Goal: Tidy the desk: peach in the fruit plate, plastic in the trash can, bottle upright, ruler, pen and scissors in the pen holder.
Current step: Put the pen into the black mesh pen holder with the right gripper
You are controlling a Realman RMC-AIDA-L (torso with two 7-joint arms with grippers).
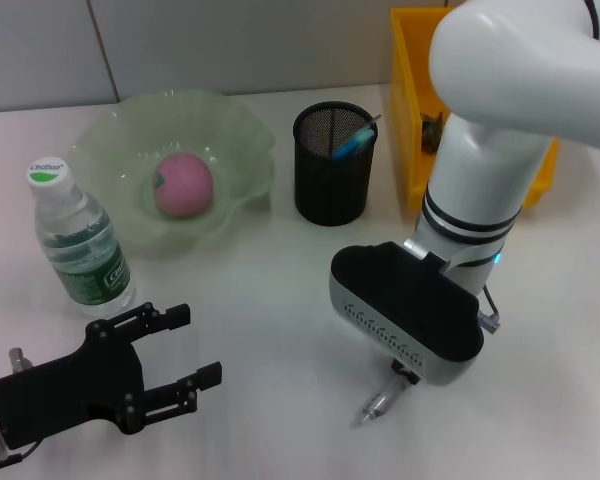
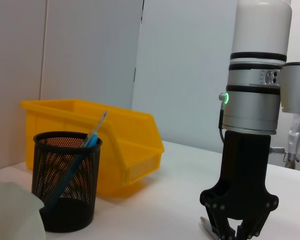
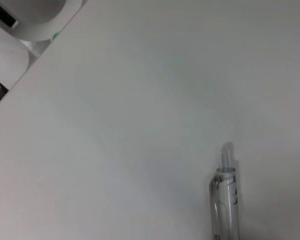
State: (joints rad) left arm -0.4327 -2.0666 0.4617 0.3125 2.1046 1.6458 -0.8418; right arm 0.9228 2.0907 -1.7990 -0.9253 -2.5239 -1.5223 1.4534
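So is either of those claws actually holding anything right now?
Left gripper is open and empty. Right gripper is down over the pen on the desk; whether it grips it cannot be told.

Peach (image 1: pixel 184 185) in the fruit plate (image 1: pixel 242 140) — bottle (image 1: pixel 78 240) left, pen holder (image 1: pixel 333 163) right.

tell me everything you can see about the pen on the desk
The pen has a clear plastic barrel with a narrow see-through push button. It lies flat on the white desk, near the front edge, and is not yet in the black mesh holder. In the head view only its push-button end shows, sticking out from under the right tool, which is right above it.
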